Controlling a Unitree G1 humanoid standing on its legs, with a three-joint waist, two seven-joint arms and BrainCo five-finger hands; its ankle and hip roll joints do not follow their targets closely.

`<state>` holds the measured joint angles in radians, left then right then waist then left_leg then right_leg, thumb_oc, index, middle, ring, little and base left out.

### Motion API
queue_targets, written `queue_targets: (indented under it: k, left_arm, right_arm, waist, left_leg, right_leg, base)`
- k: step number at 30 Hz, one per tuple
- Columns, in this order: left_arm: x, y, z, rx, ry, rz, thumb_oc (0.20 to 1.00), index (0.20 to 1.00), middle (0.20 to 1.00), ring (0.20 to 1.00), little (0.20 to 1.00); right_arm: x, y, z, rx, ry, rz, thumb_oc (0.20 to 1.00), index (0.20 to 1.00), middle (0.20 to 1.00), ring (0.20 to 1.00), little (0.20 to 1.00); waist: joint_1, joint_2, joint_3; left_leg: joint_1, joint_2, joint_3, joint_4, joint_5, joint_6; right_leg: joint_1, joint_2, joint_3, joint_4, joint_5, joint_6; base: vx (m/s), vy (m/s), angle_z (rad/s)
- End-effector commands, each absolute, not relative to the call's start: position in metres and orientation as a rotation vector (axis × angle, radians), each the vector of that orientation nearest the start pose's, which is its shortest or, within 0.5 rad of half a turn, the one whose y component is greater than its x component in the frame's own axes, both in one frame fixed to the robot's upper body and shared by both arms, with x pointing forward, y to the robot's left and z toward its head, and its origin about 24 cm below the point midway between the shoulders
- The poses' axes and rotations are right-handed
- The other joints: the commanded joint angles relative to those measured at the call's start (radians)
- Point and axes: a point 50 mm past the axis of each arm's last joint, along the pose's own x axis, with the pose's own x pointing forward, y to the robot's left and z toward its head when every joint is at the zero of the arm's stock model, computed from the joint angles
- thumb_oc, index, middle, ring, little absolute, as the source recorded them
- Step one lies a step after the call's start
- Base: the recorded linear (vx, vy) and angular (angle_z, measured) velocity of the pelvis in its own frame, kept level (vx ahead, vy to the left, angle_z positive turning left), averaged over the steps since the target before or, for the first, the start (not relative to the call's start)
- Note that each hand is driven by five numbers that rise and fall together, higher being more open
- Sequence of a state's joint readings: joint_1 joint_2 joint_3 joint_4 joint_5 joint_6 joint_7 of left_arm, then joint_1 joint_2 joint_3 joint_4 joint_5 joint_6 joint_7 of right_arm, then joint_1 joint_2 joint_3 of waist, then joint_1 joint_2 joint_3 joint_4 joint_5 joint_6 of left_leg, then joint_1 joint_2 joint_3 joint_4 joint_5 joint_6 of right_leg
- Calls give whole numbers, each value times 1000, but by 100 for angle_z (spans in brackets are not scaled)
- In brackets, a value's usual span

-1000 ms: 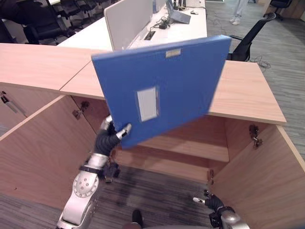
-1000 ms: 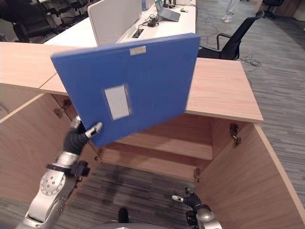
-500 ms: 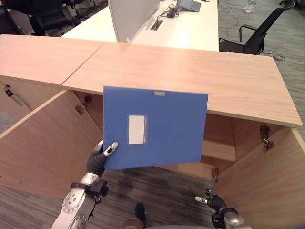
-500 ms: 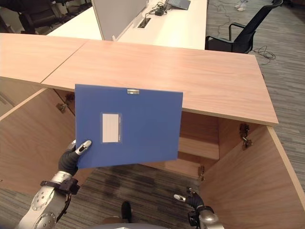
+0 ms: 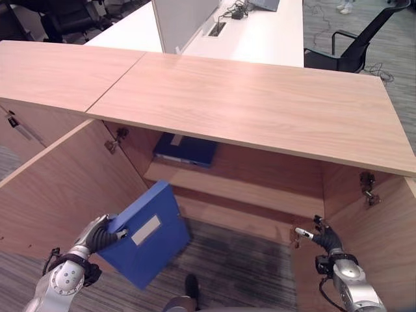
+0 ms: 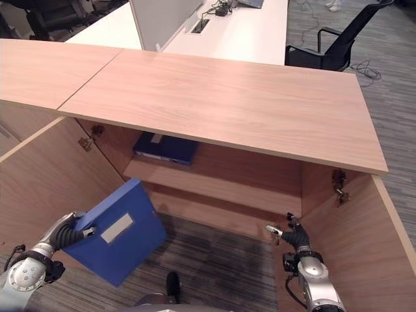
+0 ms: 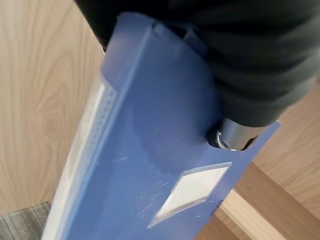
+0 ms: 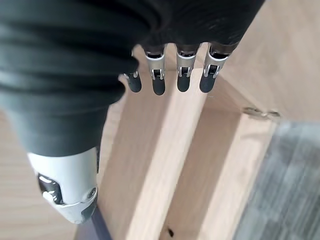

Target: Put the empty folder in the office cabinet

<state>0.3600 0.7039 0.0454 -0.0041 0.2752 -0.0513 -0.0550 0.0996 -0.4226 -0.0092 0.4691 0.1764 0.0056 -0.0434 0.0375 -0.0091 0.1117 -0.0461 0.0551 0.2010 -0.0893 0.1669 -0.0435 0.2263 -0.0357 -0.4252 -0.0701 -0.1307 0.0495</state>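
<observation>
A blue folder (image 5: 148, 235) with a white label hangs tilted low in front of the open wooden cabinet (image 5: 260, 104), down by the left door. My left hand (image 5: 99, 235) is shut on its near upper corner; in the left wrist view the thumb (image 7: 231, 138) presses on the folder's cover (image 7: 150, 170). A second blue folder (image 5: 186, 149) lies flat on the cabinet's shelf (image 5: 253, 190), at its left end under the top. My right hand (image 5: 317, 235) is at the lower right beside the right door, with straight fingers (image 8: 181, 75) and nothing in it.
The cabinet's left door (image 5: 58, 188) and right door (image 5: 387, 253) stand open on either side of me. Behind the cabinet are a white desk (image 5: 253, 32) with a partition and a black office chair (image 5: 361, 42). Grey carpet (image 5: 240, 266) lies under the shelf.
The folder has come down from in front of the cabinet top to low by the left door, and is now tilted. The shelf and the folder on it now show. My right hand rose a little.
</observation>
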Motion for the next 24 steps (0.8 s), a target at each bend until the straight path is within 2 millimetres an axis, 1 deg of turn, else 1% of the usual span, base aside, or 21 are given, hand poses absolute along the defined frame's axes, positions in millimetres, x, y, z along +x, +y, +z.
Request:
queue_targets:
  k: [1, 2, 3, 5, 6, 7, 11, 12, 13, 14, 15, 19, 22, 24]
  left_arm:
    - [192, 288, 70, 1016, 48, 40, 200, 200, 200, 200, 200]
    - [202, 273, 91, 972, -94, 53, 200, 200, 200, 200, 200]
    - [202, 273, 91, 972, -95, 54, 200, 200, 200, 200, 200]
    - [208, 263, 101, 951, -165, 37, 200, 200, 200, 200, 200]
    - [212, 254, 109, 948, -226, 18, 200, 200, 200, 200, 200]
    - [214, 250, 114, 952, -259, 8, 200, 200, 200, 200, 200]
    - [219, 236, 132, 946, -372, -27, 200, 200, 200, 200, 200]
    - [219, 233, 136, 949, -390, -37, 200, 200, 200, 200, 200]
    - [220, 231, 139, 952, -411, -48, 200, 200, 200, 200, 200]
    - [221, 226, 143, 954, -437, -69, 200, 200, 200, 200, 200]
    - [221, 226, 144, 954, -439, -69, 200, 200, 200, 200, 200]
    - [223, 205, 158, 955, -535, -199, 200, 200, 200, 200, 200]
    - [222, 197, 163, 952, -566, -254, 200, 200, 200, 200, 200]
    - [220, 191, 166, 943, -583, -315, 200, 200, 200, 200, 200]
  right_arm:
    - [218, -275, -16, -392, 368, -116, 1000, 1000, 1000, 1000, 1000]
    - [231, -253, -8, -399, 306, -11, 1000, 1000, 1000, 1000, 1000]
    - [231, -253, -8, -399, 306, -11, 1000, 1000, 1000, 1000, 1000]
    - [242, -238, -7, -400, 283, 45, 1000, 1000, 1000, 1000, 1000]
    - [249, -223, -5, -377, 261, 89, 1000, 1000, 1000, 1000, 1000]
    - [253, -215, -4, -367, 249, 121, 1000, 1000, 1000, 1000, 1000]
    - [262, -187, -2, -368, 225, 239, 1000, 1000, 1000, 1000, 1000]
    - [264, -182, -2, -376, 219, 262, 1000, 1000, 1000, 1000, 1000]
    - [265, -178, -1, -381, 214, 279, 1000, 1000, 1000, 1000, 1000]
    - [268, -173, 1, -392, 204, 299, 1000, 1000, 1000, 1000, 1000]
    - [268, -173, 1, -392, 203, 299, 1000, 1000, 1000, 1000, 1000]
    - [287, -156, 21, -516, 106, 361, 1000, 1000, 1000, 1000, 1000]
    - [293, -154, 28, -551, 77, 363, 1000, 1000, 1000, 1000, 1000]
    - [300, -151, 39, -567, 34, 359, 1000, 1000, 1000, 1000, 1000]
  waist:
    - [-14, -27, -2]
    - [-10, -32, -5]
    - [-10, -32, -4]
    - [-4, -35, -6]
    - [1, -35, -7]
    - [2, -36, -7]
    - [12, -39, -8]
    - [14, -39, -8]
    - [16, -38, -5]
    - [15, -40, -10]
    - [17, -39, -5]
    - [23, -40, -12]
    - [24, -40, -15]
    - [24, -38, -16]
  left_leg:
    - [92, 31, 14, 2, -160, -43]
    - [91, 33, 15, 2, -159, -44]
    - [91, 33, 15, 2, -159, -44]
    - [91, 33, 15, 2, -159, -45]
    - [92, 34, 14, 2, -159, -46]
    - [91, 33, 14, 2, -156, -45]
    - [90, 35, 12, 2, -153, -49]
    - [89, 35, 11, 2, -153, -50]
    - [83, 34, 25, 2, -135, -44]
    - [88, 36, 10, 2, -151, -51]
    - [81, 35, 24, 2, -134, -45]
    - [83, 36, 23, 2, -133, -47]
    - [84, 36, 23, 2, -134, -47]
    - [85, 37, 26, 2, -135, -47]
  right_leg:
    - [-38, -62, 11, -17, 43, 61]
    - [-38, -63, 8, -17, 44, 60]
    - [-38, -63, 8, -17, 44, 60]
    - [-37, -63, 6, -17, 44, 59]
    - [-36, -62, 5, -17, 43, 59]
    - [-36, -63, 5, -17, 45, 58]
    - [-35, -62, 1, -17, 45, 58]
    - [-34, -62, 0, -17, 45, 58]
    - [-41, -63, -18, -17, 59, 54]
    - [-34, -62, -2, -17, 46, 58]
    - [-41, -64, -19, -17, 60, 55]
    - [-41, -64, -21, -17, 60, 55]
    - [-40, -65, -21, -17, 60, 56]
    - [-38, -65, -22, -17, 60, 57]
  base:
    - [-32, 2, -3]
    - [-25, -2, -4]
    - [0, 0, 0]
    - [0, 0, 0]
    - [0, 0, 0]
    - [0, 0, 0]
    - [-2, -4, 3]
    - [-71, 11, 1]
    - [0, 0, 0]
    - [-72, 12, 1]
    - [0, 0, 0]
    - [-8, 6, 5]
    - [0, 0, 0]
    - [0, 0, 0]
